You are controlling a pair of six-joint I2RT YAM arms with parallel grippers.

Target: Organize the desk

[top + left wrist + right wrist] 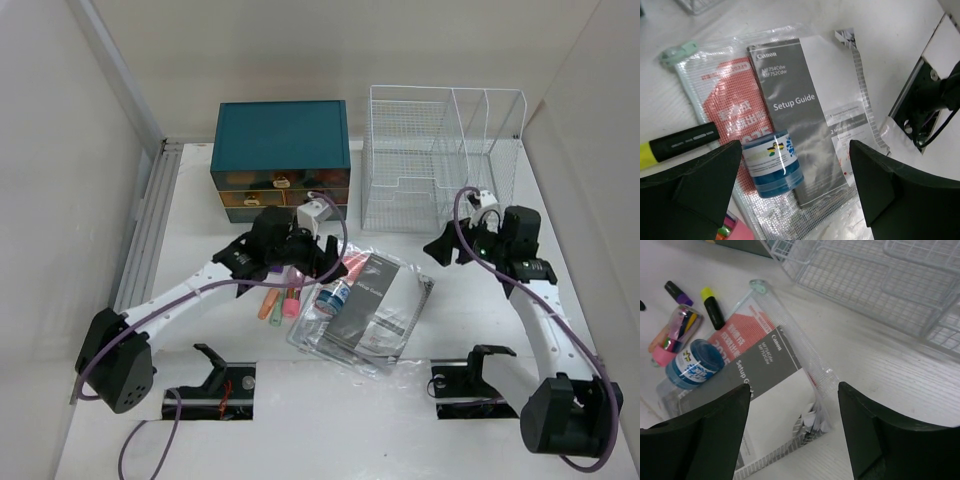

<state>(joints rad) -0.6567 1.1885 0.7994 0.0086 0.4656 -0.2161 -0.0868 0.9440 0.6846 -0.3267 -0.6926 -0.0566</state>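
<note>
Fingers [690, 185] apart on the left gripper [795, 187], above the blue jar [772, 162]; apart too on the right gripper [795, 425], right of the jar. Descend squarely, pinch the jar's sides, lift off the mesh pouch [727, 107] under the jar, on the white table [900, 55].

The desk [470, 320] is filling most of the top view. A teal drawer box [281, 150] is sitting at upper centre, and a white wire rack [440, 160] is standing just right of it. A clear mesh pouch [380, 320] is lying at centre, with a cluster of highlighters [270, 305] lying just left of it.
</note>
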